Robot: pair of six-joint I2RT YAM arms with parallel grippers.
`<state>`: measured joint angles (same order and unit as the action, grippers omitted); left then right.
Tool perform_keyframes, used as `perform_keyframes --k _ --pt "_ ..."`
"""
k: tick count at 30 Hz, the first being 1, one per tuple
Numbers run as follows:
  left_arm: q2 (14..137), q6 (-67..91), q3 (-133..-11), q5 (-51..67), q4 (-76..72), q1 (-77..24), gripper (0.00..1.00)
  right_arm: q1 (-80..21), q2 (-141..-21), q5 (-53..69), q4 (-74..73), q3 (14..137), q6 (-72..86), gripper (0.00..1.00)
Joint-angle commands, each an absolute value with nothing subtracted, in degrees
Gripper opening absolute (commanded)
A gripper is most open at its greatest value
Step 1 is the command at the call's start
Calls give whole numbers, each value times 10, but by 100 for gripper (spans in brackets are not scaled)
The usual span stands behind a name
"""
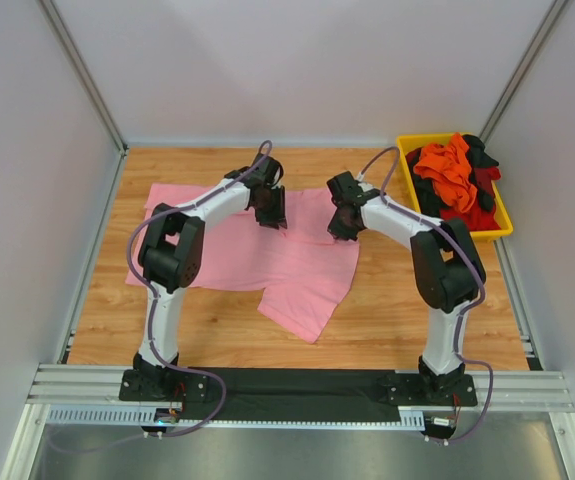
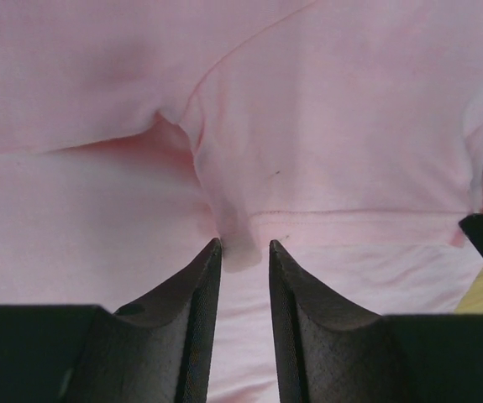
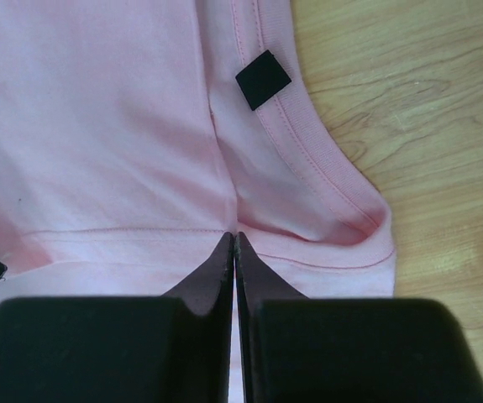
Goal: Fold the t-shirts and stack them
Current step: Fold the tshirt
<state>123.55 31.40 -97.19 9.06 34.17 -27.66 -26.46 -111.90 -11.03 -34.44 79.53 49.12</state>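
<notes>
Pink t-shirt (image 1: 267,265) lies spread on the counter (image 1: 397,320), centre-left of the overhead frame. One sleeve trails toward bottom centre. The far side, with its sleeve, is already folded over onto the body. The other t-shirts (image 1: 452,170), orange, red and black, sit heaped in the yellow bin (image 1: 419,138) at upper right.

Left hand (image 2: 245,248): down on the shirt's upper middle. Jaws narrowly parted, with a small nub of cloth at the tips beside a stitched hem. Cannot tell whether the nub is pinched.

Right hand (image 3: 235,239): jaws closed tip to tip on a seam line. Creases run into the tips, so it appears to hold a nip of cloth. The collar (image 3: 308,159) and its black tag (image 3: 263,80) lie just beyond, upper centre of that view. Bare wood shows to the right.

Judgement: the step in hand looks like taking hold of the folded-over sleeve at both ends of its hem, ahead of straightening it or folding it back.

To do it well:
- The left hand likely needs to close firmly on the nub before any lift, since thin jersey slips out of a shallow bite.
- Both grips should sit level with each other, so the cloth rises evenly.
- The two hands should lift low and travel together at one pace, keeping the span between them taut.
- The skewed sleeve toward bottom centre probably wants flattening before any further crease is set.
</notes>
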Motion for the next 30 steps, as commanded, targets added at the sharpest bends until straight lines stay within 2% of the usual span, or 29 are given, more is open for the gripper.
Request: perform_keyframes --k 1,13,14,16,17,18,20,30 --pt "1236 311 -991 77 354 -277 36 -265 -1089 -130 -330 795 480 0" --pt "1254 315 -989 73 356 -277 39 -265 -1094 -127 -330 796 479 0" --pt "1255 316 -990 74 354 -277 38 -265 -1094 -127 -329 796 479 0" --pt "1253 314 -990 78 348 -277 28 -264 -1094 -128 -330 800 476 0" --pt "1254 316 -991 78 345 -277 21 -265 -1094 -130 -332 802 474 0" --pt "1252 316 -992 80 345 -277 11 -264 -1095 -132 -336 804 474 0" --pt "1252 316 -1001 78 350 -277 0 -264 -1098 -137 -347 816 468 0" --pt "1237 341 -1013 91 364 -277 0 -253 -1084 -147 -369 835 454 0"
